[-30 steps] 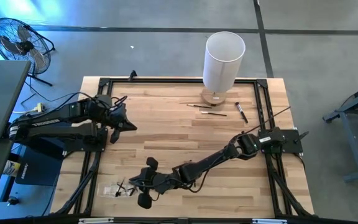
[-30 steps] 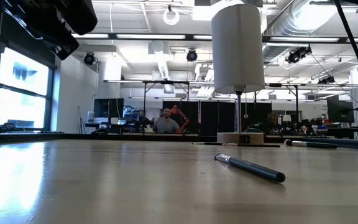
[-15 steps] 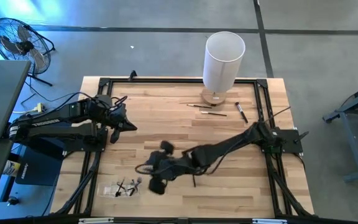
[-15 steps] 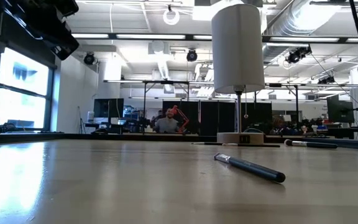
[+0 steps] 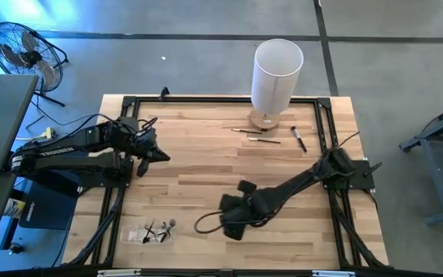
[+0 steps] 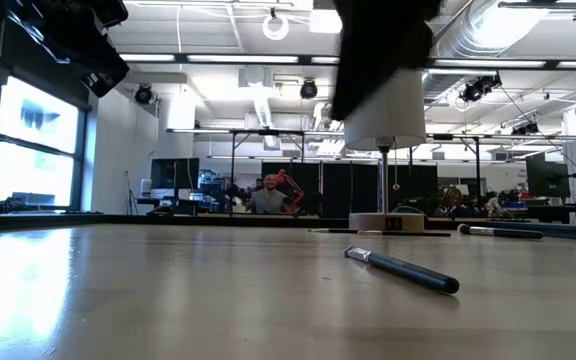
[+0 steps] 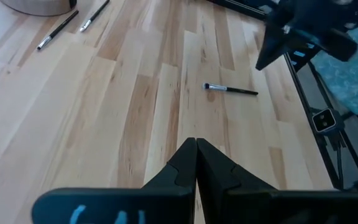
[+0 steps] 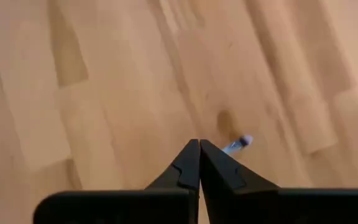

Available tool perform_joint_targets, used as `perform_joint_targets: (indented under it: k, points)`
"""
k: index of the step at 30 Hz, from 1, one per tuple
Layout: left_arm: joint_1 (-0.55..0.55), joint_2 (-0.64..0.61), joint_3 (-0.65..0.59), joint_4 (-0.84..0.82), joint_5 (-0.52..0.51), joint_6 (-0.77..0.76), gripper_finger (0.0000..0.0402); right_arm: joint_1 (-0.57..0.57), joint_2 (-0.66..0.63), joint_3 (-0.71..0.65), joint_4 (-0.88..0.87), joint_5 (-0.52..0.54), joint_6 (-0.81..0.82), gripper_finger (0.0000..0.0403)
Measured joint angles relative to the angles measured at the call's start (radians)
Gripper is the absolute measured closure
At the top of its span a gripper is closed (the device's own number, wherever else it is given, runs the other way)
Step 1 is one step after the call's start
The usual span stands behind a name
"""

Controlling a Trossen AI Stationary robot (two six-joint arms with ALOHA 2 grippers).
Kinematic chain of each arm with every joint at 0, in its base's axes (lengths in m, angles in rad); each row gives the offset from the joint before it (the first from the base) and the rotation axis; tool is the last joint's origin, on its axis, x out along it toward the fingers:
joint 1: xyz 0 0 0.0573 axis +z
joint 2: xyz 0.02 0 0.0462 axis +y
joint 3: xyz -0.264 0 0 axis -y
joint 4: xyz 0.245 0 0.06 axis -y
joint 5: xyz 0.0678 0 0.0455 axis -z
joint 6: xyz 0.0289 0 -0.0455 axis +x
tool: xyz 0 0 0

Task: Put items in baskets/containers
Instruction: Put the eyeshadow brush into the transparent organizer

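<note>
While your right gripper (image 5: 229, 218) hangs over a loose brush, well out from the white cylinder (image 5: 277, 75) toward the table's near edge, its fingers (image 8: 188, 163) are pressed together with nothing between them. A small pale bit shows on the wood just past the fingertips in the right wrist view; it is part of that brush.

Your left gripper (image 5: 158, 155) waits far to the cylinder's left, fingers (image 7: 185, 163) likewise closed and empty.

Clear plastic tray (image 5: 151, 232): sits farthest from the cylinder, near the table's (image 5: 206, 161) front-left corner, with a few dark brushes lying in it. It is well apart from both grippers.

Loose brushes near the cylinder's wooden base (image 5: 264, 120):
- two thin brushes (image 5: 254, 135) lie just in front of the base, roughly side by side;
- one black brush (image 5: 298, 138) lies to the right of the base, angled. The low view shows it flat on the table (image 6: 402, 269), metallic ferrule at its left end.

Beyond the table, a person (image 6: 265, 196) sits in the room, seen below and left of the cylinder in the low view.
</note>
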State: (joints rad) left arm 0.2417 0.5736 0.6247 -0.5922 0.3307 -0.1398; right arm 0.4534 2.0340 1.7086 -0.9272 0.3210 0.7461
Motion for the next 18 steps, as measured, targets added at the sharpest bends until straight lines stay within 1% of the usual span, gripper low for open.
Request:
perform_joint_targets:
  k: [3, 6, 8, 10, 14, 18]
  points:
    - [0.0, 0.0, 0.0, 0.0, -0.007, 0.0, 0.0402, 0.0, -0.128, -0.244, 0.21, -0.017, 0.019, 0.04]
    - [0.0, 0.002, 0.0, 0.003, -0.045, 0.0, 0.0402, -0.013, -0.296, -0.488, 0.444, 0.002, 0.056, 0.04]
    - [0.0, 0.025, 0.0, 0.014, -0.08, 0.0, 0.0402, -0.03, -0.406, -0.633, 0.533, 0.023, 0.099, 0.0399]
    - [0.0, 0.052, 0.002, 0.028, -0.089, 0.0, 0.0402, -0.056, -0.513, -0.756, 0.571, 0.041, 0.147, 0.0401]
    - [0.0, 0.118, 0.002, 0.029, -0.105, -0.028, 0.0402, -0.127, -0.705, -0.928, 0.616, 0.066, 0.196, 0.0401]
    - [0.0, 0.205, 0.001, 0.041, -0.13, -0.104, 0.0402, -0.202, -0.835, -1.033, 0.687, 0.061, 0.17, 0.0402]
